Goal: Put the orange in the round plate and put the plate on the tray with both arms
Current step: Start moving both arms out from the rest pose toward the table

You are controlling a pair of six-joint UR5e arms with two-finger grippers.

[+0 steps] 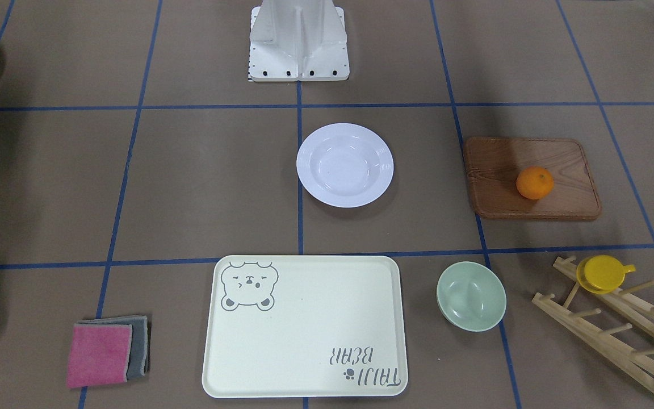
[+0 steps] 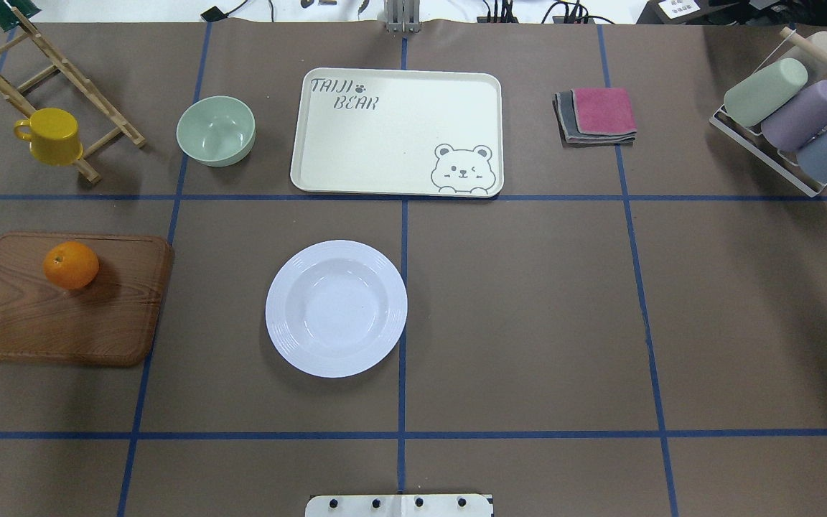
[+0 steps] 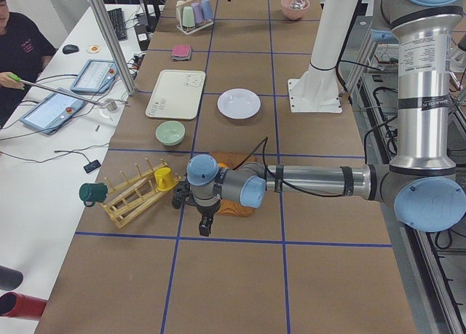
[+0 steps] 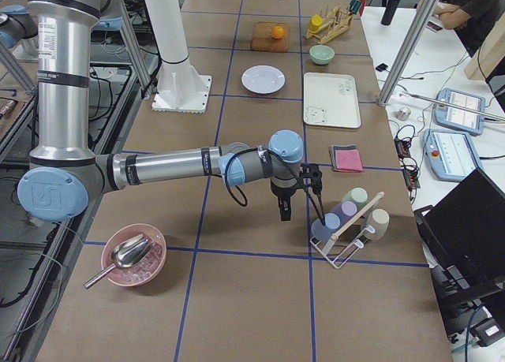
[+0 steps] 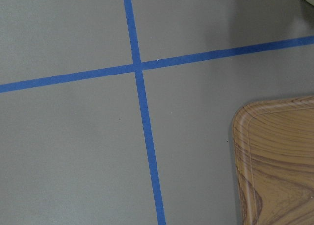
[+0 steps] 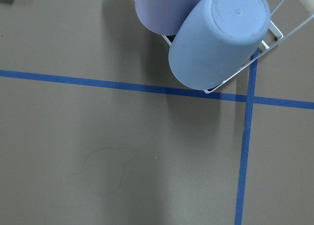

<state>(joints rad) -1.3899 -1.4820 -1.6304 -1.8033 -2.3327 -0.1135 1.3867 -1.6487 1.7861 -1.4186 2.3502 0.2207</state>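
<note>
The orange (image 1: 535, 183) (image 2: 70, 265) rests on a brown wooden board (image 2: 62, 323) on my left side. An empty white round plate (image 1: 345, 165) (image 2: 336, 309) lies near the table's middle. Beyond it is the cream bear tray (image 1: 304, 326) (image 2: 385, 136), also empty. My left gripper (image 3: 205, 226) shows only in the exterior left view, pointing down over the table beside the board's outer end; it is open. My right gripper (image 4: 283, 210) shows only in the exterior right view, hanging beside the cup rack, also open.
A mint-green bowl (image 2: 215, 131) and a wooden rack holding a yellow cup (image 2: 51, 136) stand left of the tray. Folded cloths (image 2: 596, 115) and a wire rack of pastel cups (image 2: 787, 115) are at the right. A pink bowl with a scoop (image 4: 132, 255) sits far right.
</note>
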